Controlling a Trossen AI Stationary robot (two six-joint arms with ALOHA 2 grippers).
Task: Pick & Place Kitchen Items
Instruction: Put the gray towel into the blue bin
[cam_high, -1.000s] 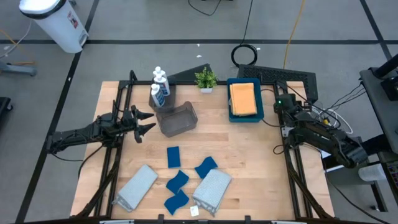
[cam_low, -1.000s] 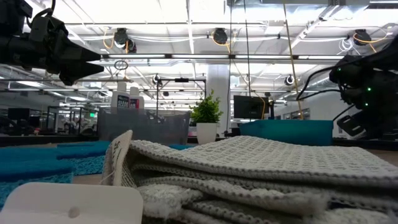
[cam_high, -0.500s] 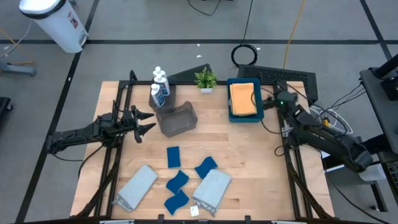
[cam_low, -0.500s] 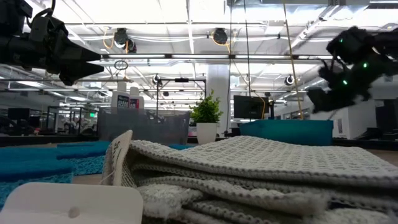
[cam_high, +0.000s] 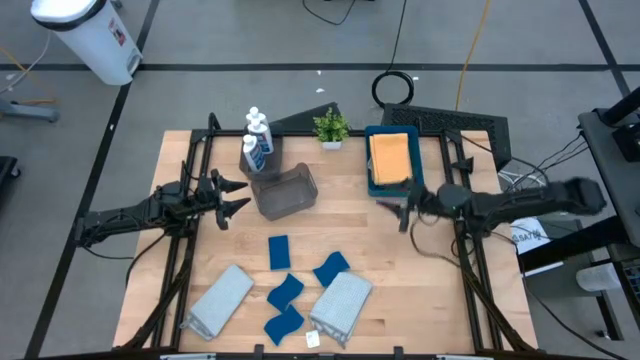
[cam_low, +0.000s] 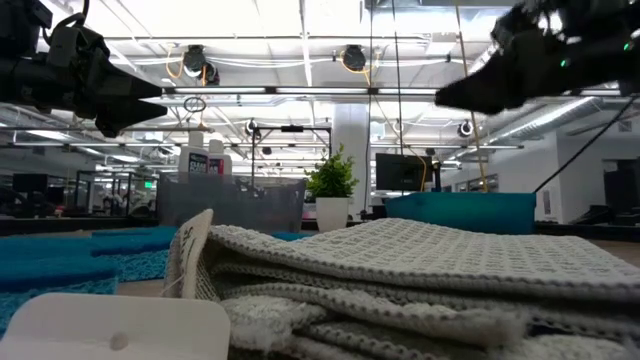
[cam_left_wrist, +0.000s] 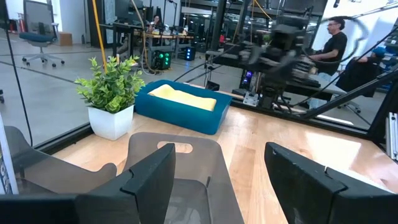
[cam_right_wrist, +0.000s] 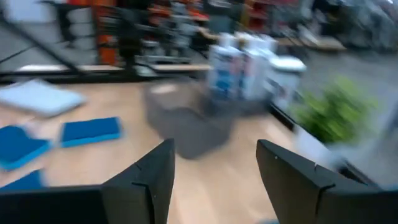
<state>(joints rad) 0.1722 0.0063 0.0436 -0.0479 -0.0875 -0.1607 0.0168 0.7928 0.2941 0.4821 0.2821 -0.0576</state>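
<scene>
1. Fingers (cam_right_wrist: 149, 180) of right gripper (cam_high: 405, 209) stood apart, nothing between them; left gripper (cam_high: 232, 196) fingers (cam_left_wrist: 149, 177) spread wide, also empty.
2. Right gripper hung above bare wood, just in front of blue tray (cam_high: 372, 184), pointing toward table centre.
3. Orange cloth (cam_high: 391, 157) lay folded inside that tray, near right gripper, not touched.
4. Three white bottles (cam_high: 256, 140) stood upright, clustered at far left of table, just behind grey bin (cam_high: 285, 191).
5. Four blue sponges (cam_high: 279, 251) lay scattered on near-centre wood, loosely between two grey cloths.
6. One grey cloth (cam_high: 220, 297) lay folded at near left, the other grey cloth (cam_high: 341, 303) at near centre-right; both close to front edge.
7. Left gripper hovered at left side of table, just beside the grey bin, aimed at it, apart from the bottles.
8. Grey bin stood upright, opening facing up.
9. Potted plant (cam_high: 331, 127) stood at far edge, between bottles and tray.
10. Person (cam_left_wrist: 331, 45) seated in room beyond table.
</scene>
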